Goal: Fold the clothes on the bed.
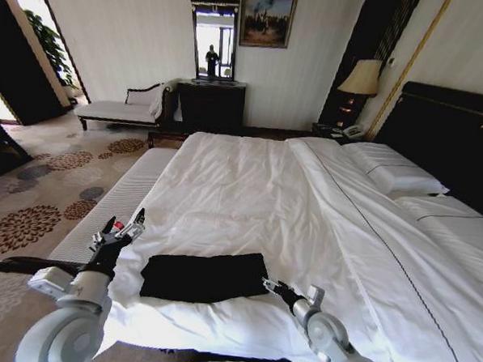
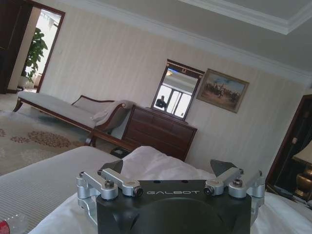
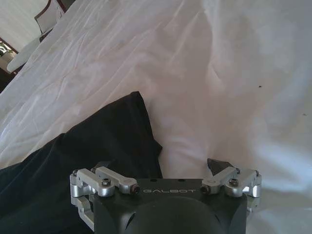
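The clothes (image 1: 202, 276), a black garment folded into a flat rectangle, lie near the foot edge of the bed (image 1: 257, 190) with its white sheets. My right gripper (image 1: 270, 285) hovers at the garment's right edge, open, with the black fabric (image 3: 97, 146) under one finger and bare sheet under the other. In the right wrist view the right gripper (image 3: 161, 166) holds nothing. My left gripper (image 1: 124, 221) is raised beside the garment's left end, open and empty. The left gripper (image 2: 168, 168) points out over the bed toward the far wall.
A long white-cushioned bench (image 1: 115, 203) runs along the bed's left side. Pillows (image 1: 396, 173) and a dark headboard (image 1: 446, 135) are on the right. A chaise longue (image 1: 120, 110), a dark dresser (image 1: 211, 106) with a mirror, and a lamp (image 1: 360, 78) stand by the far wall.
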